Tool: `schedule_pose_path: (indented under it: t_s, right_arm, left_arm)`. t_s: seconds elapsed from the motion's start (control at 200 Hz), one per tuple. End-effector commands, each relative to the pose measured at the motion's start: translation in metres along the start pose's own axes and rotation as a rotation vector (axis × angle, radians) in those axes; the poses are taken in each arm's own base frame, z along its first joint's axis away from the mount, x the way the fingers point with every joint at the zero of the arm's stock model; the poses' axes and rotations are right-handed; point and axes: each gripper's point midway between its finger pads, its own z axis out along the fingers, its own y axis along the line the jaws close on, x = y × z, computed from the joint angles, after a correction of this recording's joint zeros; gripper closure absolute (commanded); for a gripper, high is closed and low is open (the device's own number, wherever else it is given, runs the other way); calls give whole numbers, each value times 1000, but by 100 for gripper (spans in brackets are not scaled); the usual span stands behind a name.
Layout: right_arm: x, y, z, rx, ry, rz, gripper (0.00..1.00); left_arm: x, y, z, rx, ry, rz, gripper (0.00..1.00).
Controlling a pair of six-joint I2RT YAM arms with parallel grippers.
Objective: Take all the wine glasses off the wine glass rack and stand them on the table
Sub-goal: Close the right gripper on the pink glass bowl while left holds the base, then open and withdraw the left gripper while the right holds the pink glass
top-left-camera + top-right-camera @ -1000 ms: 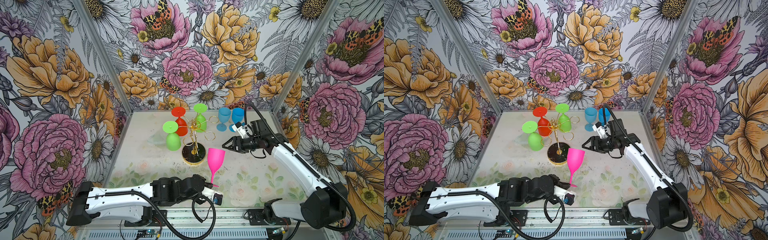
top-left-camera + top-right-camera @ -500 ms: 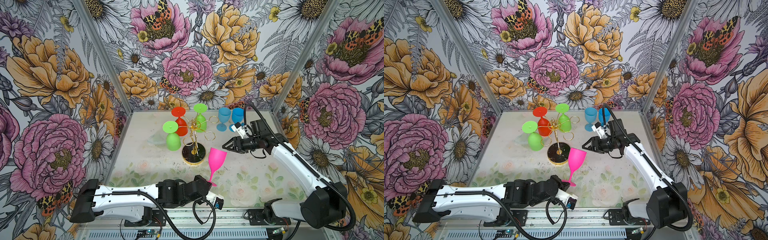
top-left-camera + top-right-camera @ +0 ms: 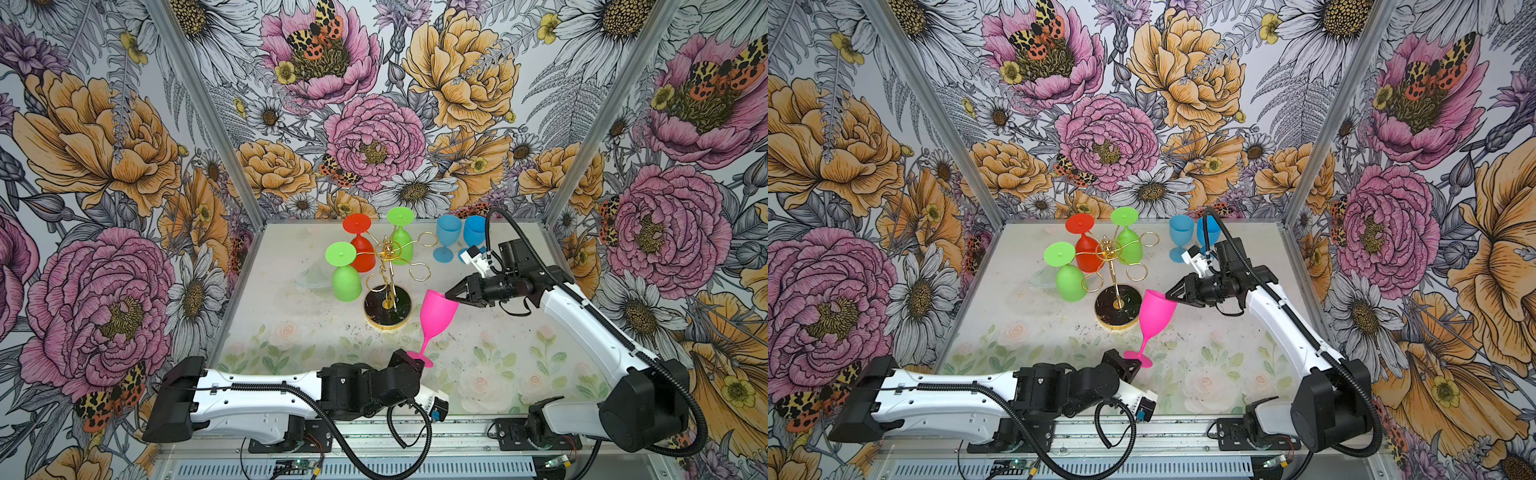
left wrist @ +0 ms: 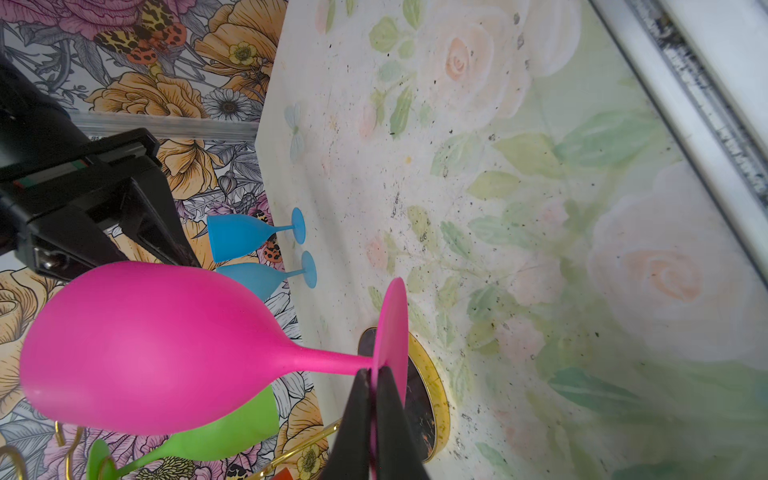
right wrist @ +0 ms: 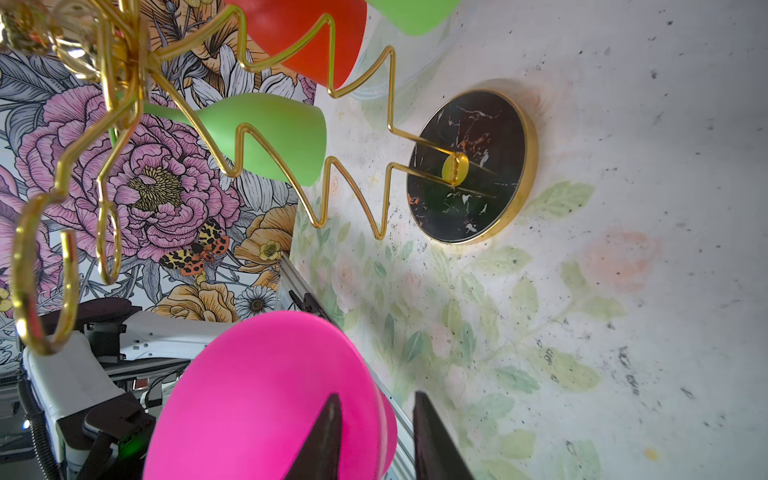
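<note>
Holding a pink wine glass (image 3: 436, 311) clear of the wine glass rack (image 3: 386, 305)

Showing, in both top views, the pink wine glass (image 3: 1156, 311) off the rack and just to the right of its round black, gold-rimmed base. Tilted bowl-up and leaning rightward, with the foot low toward the front of the table (image 3: 291, 328). Opaque, matte and evenly hot pink throughout: tulip-shaped bowl, slim stem, flat disc foot. Pinched at the edge of that foot by the left gripper (image 4: 373, 372), clamped tight on the thin disc in the left wrist view. Not touching the table. Met at the rim by the right gripper (image 3: 451, 296). Parted in the right wrist view, with one finger (image 5: 328, 436) in front of the pink bowl and the other just beside it, a strip of table showing between. Impossible to tell whether touching the rim.

Showing also, hung bowl-down from the gold wire loops of the rack, a red glass (image 3: 361, 257), a near green glass (image 3: 345, 282) and a far green glass (image 3: 401, 245). Standing upright near the back wall, well apart from the pink glass, a left blue glass (image 3: 448, 237) and a right blue glass (image 3: 473, 232).
</note>
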Motion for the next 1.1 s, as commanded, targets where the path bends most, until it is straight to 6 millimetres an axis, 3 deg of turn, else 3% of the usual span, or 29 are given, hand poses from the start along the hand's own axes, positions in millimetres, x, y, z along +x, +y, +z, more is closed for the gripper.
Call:
schedule_pose_path:
  t_s: [0.0,0.45,0.59,0.841,1.096]
  right_arm:
    - [3,1,4,-18,19,-9,78]
    - [2,0,3,-2,10,-22,100]
    - [0,-4,2,25,-3,-29,100]
    - [-7,-10,-3,84,-41,-53,100]
    - [-20,-14,-14,174,-109,-106,100]
  left_arm:
    - [0,11,1,-67,14,8,100]
    - [6,6,7,-86,44,22,97]
    - [6,1,8,-76,40,3,95]
    - [-4,0,4,-64,-13,-103,70]
    - [-8,3,1,-70,-44,-237,56]
